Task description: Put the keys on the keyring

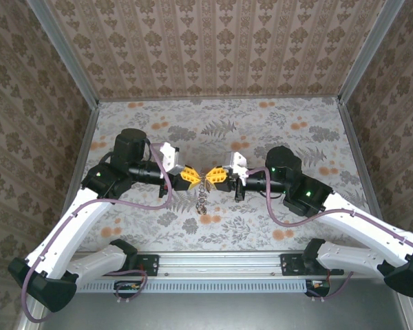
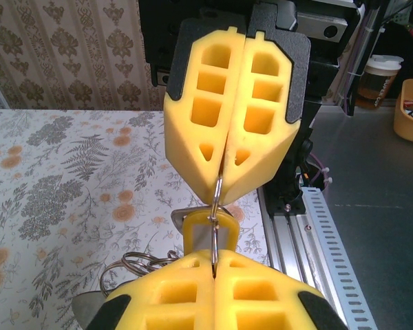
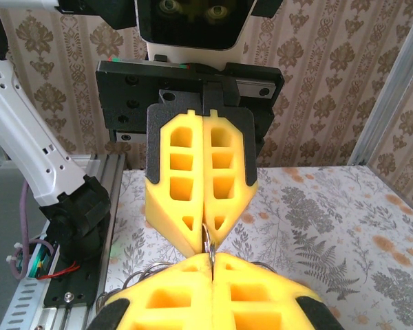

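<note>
At the centre of the top view, the left gripper (image 1: pixel 191 177) and right gripper (image 1: pixel 217 177) are each pinching the keyring (image 1: pixel 204 196) with jaws pressed together, its free length is dangling limp below them, and it is probably handling light, thin and slippery.

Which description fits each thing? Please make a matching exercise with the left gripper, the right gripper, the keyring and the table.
Things: 1 left gripper; 2 right gripper; 3 keyring; 4 table.
Descriptions: a flower pattern; b shut, left of centre from above; c hangs down between the two grippers; d shut, right of centre from above.
Pairs: 1-b; 2-d; 3-c; 4-a.
</note>
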Action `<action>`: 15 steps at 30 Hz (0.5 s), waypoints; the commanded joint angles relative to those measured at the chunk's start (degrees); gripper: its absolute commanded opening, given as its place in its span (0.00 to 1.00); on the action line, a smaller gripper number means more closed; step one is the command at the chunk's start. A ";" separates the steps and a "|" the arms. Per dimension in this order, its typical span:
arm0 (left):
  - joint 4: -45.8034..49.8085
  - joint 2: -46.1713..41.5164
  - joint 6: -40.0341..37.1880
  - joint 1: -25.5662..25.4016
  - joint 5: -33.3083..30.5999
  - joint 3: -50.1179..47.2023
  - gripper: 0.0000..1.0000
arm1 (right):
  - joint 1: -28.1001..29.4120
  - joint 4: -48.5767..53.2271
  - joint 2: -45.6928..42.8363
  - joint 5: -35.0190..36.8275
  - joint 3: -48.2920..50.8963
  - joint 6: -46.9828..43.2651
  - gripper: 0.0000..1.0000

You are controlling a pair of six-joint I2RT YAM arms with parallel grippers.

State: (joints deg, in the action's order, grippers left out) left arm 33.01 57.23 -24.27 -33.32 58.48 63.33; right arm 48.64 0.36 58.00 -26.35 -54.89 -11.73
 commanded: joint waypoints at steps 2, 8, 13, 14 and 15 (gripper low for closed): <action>-0.93 -1.42 -1.13 0.10 0.64 -0.40 0.00 | -0.23 0.35 -1.44 -1.33 -1.63 0.75 0.00; -1.04 -1.69 -1.13 0.10 0.32 -0.40 0.00 | -0.23 0.47 -1.07 -2.10 -1.58 0.84 0.00; -0.95 -1.60 -1.07 0.10 0.52 -0.38 0.00 | -0.43 0.17 -0.61 -1.78 -1.27 0.83 0.00; -0.93 -1.67 -1.08 0.10 0.53 -0.40 0.00 | -0.44 0.08 -0.43 -1.78 -1.27 0.83 0.00; -0.99 -1.77 -1.13 0.08 0.48 -0.40 0.00 | -0.53 0.08 -0.30 -1.78 -1.35 0.76 0.00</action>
State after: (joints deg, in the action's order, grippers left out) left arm 33.04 56.71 -24.27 -33.32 58.06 63.24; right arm 48.51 0.38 57.65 -27.35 -54.89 -11.73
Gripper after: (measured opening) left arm 0.059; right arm 0.066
